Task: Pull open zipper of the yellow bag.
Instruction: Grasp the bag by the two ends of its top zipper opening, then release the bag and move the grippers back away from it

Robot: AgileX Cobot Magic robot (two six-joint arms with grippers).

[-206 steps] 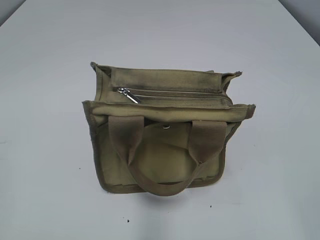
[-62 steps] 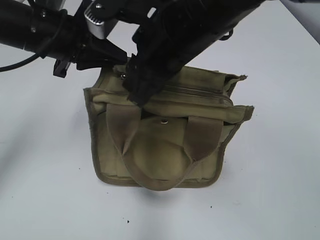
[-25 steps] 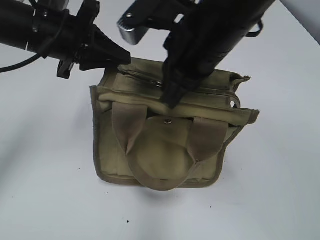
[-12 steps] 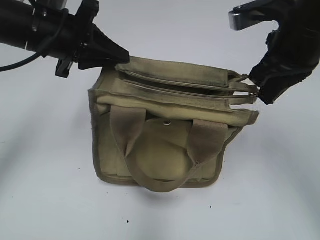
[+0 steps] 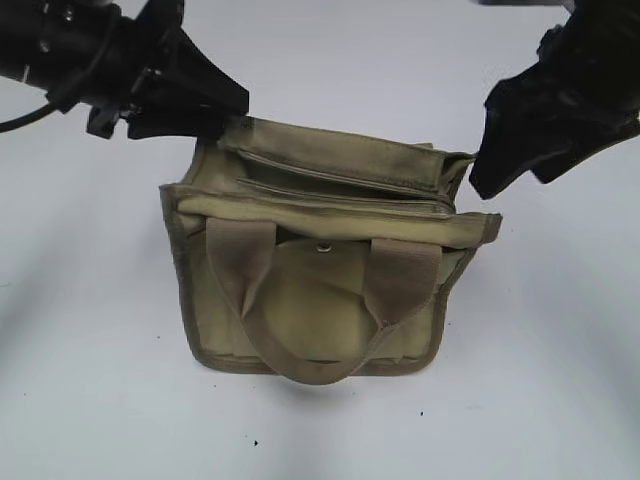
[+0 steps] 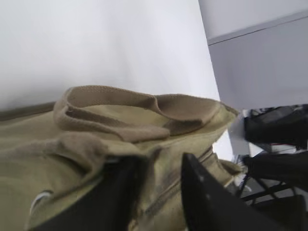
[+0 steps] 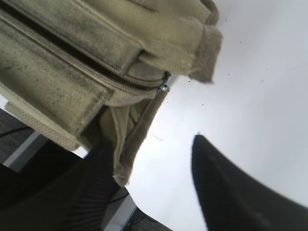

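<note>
Zipper (image 5: 345, 186) tape runs across the top of the yellow bag (image 5: 320, 290), from its left end toward the right corner, and in the exterior view a dark slit shows along it. In the right wrist view the teeth stand parted along the run and the small silver pull tab (image 7: 164, 87) sits at the far end, next to the bag's bound corner edge. The bag stands upright near the middle of the white table (image 5: 560, 380), its front face toward the exterior camera, with one webbing handle (image 5: 320, 310) drooping over that face and a round snap stud (image 5: 325, 247) between its upper ends. At the bag's back left corner sits the left gripper (image 5: 215, 110), its tip at the top edge; the left wrist view shows its two dark fingers (image 6: 202, 202) set a moderate way apart with bag cloth between and under them, and whether they pinch that cloth cannot be told. Just off the bag's right end is the right gripper (image 5: 505, 150), clear of the cloth, its fingers (image 7: 231, 192) spread wide over bare table beside the corner and holding nothing.
</note>
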